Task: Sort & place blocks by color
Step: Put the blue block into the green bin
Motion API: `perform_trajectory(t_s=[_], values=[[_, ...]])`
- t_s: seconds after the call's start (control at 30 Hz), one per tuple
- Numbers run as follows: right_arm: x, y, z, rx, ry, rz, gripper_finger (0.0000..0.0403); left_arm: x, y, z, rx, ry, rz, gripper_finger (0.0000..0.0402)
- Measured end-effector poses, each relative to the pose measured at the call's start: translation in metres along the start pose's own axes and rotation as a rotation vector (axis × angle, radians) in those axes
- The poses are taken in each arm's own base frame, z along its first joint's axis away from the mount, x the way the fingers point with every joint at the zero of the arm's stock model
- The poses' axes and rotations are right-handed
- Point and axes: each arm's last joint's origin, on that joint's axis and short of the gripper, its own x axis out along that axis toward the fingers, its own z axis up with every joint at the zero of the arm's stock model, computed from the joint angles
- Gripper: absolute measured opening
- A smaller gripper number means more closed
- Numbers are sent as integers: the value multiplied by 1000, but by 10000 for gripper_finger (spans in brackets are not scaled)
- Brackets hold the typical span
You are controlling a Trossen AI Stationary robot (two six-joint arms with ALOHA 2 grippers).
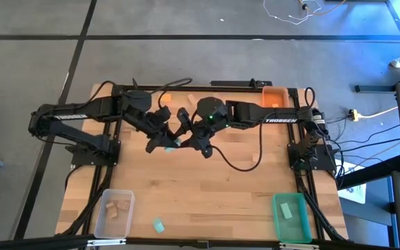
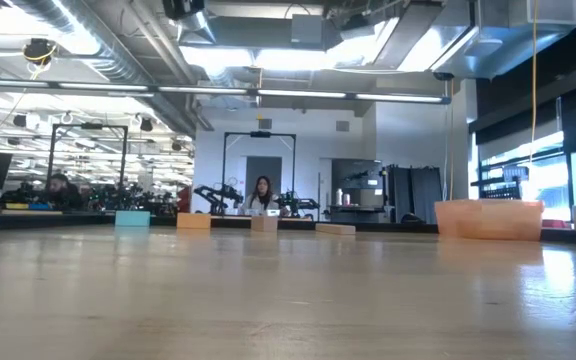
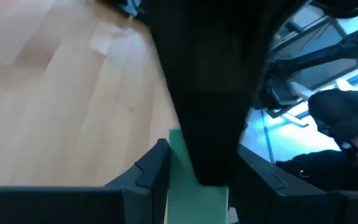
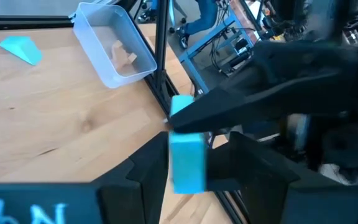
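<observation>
Over the table's middle my two grippers meet on one teal block (image 1: 176, 142), held above the wood. My left gripper (image 1: 167, 142) comes from the left and my right gripper (image 1: 187, 137) from the right; only the left is shut on this block. Another teal block (image 1: 159, 226) lies flat near the front edge. Pale wood blocks (image 1: 188, 99) and an orange block (image 1: 164, 111) lie toward the far edge. The low view shows neither gripper. My left gripper has the teal block's end (image 3: 182, 180) between its two fingers, coming from the table's left and slanting down. My right gripper's dark finger covers the rest of the block. The block is clear of the table. My right gripper has the teal block's other end (image 4: 186, 163) between its two open fingers, slanting down from the table's right. My left gripper's finger (image 4: 241, 106) lies across the block farther along. The block is lifted clear.
A clear bin (image 1: 113, 212) with wood blocks stands at the near left corner, a green bin (image 1: 290, 215) at the near right and an orange bin (image 1: 274, 96) at the far right. A black cable (image 1: 242, 163) loops over the table's middle.
</observation>
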Motion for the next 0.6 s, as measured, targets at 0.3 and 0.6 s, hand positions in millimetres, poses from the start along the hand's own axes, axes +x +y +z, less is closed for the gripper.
perform_trajectory(t_s=[0.3,0.6], values=[[0,0,0,2,-9,3,171,0,-1,2,17,-23,-12,122],[5,2,-1,28,-61,44,171,-1,-3,4,30,-31,-43,122]])
